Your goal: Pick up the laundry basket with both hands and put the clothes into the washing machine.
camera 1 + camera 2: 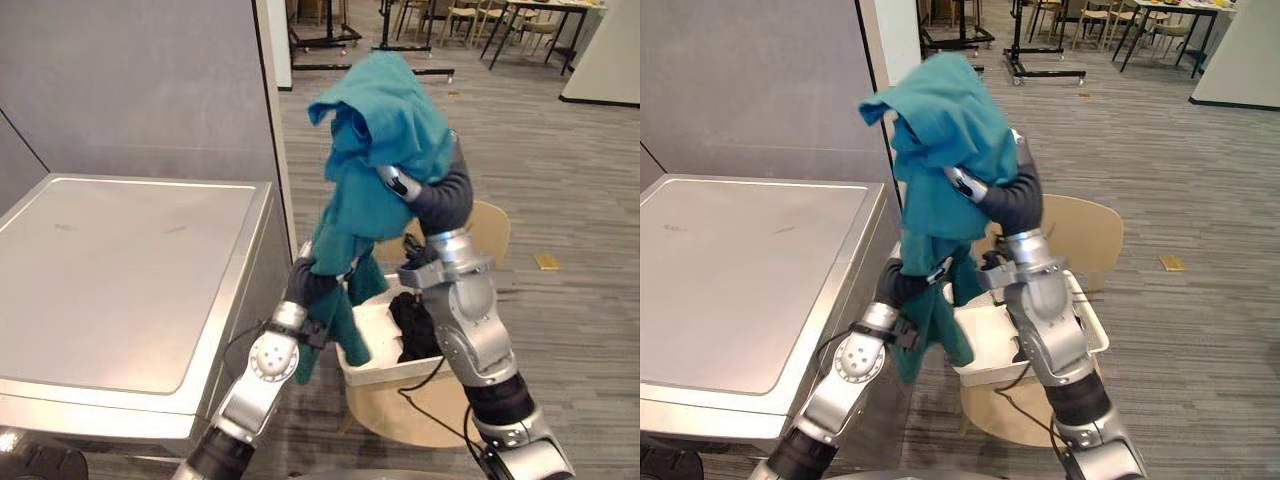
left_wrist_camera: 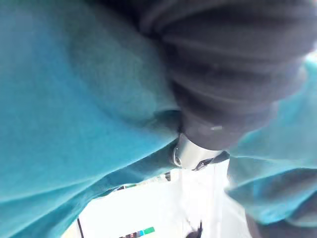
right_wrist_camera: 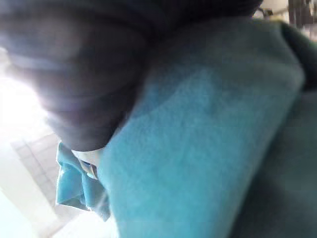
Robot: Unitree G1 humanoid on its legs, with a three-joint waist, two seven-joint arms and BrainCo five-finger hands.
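A: What can be said of the fingers?

B: Of the right hand (image 1: 400, 183), a single silver, dark-tipped finger is seen poking out of the teal cloth (image 1: 385, 110). The rest is covered, so it cannot be told whether the cloth is grasped. The fingers of the left hand (image 1: 306, 282) are at the cloth's lower part, past the dark ribbed cover, and they are closed on the cloth.

A: How is the cloth placed?

B: It is draped like a hood over the right hand, which is raised high above the laundry basket (image 1: 392, 372). Its lower end is wrapped about the left hand and hangs down by the basket's left rim.

A: Where is the basket found?

B: It is set on the seat of a wooden chair (image 1: 492, 232), and a dark garment (image 1: 415, 325) is seen lying inside it. The washing machine (image 1: 130, 270), a silver box with a flat top, is seen just to the left of the left arm, before a grey wall panel (image 1: 130, 80).
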